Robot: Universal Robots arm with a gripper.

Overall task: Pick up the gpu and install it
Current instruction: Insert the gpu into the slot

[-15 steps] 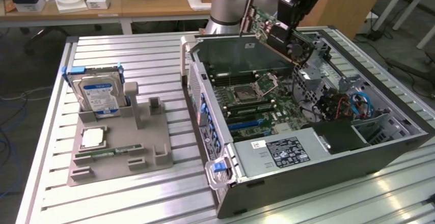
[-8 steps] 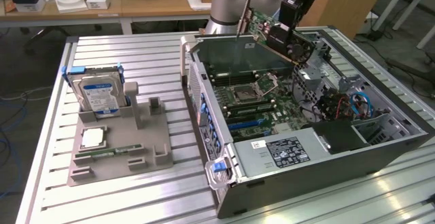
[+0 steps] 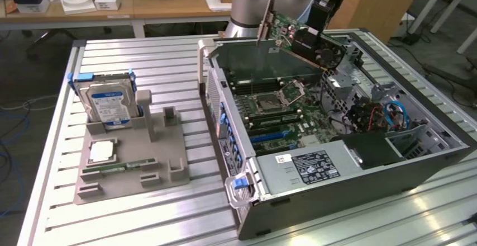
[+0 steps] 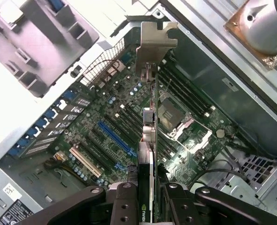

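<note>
1. The gripper [image 4: 147, 190] was clamped on the gpu [image 4: 146, 140]. Its fingers [image 4: 124, 204] pressed the card's two faces, and the wrist camera saw the card edge-on with the silvery bracket [image 4: 154, 40] at its far end.
2. In the exterior view the gpu hung in the upper right of the frame, above the open computer case [image 3: 417, 162] and touching nothing below.
3. Under it lay the motherboard [image 3: 280, 103] with its blue slot [image 4: 114, 137] — the card sat in no slot yet.
4. By my reading the pickup was done and the step in hand was bringing the card over the slot; installation had not begun.
5. The next move would call for lining the card's lower edge along the slot, with the bracket toward the case wall, then a straight, even press.
6. At the left of the exterior frame the hard drive [image 3: 108, 103] stood in its grey fixture [image 3: 167, 145] — well apart.
</note>
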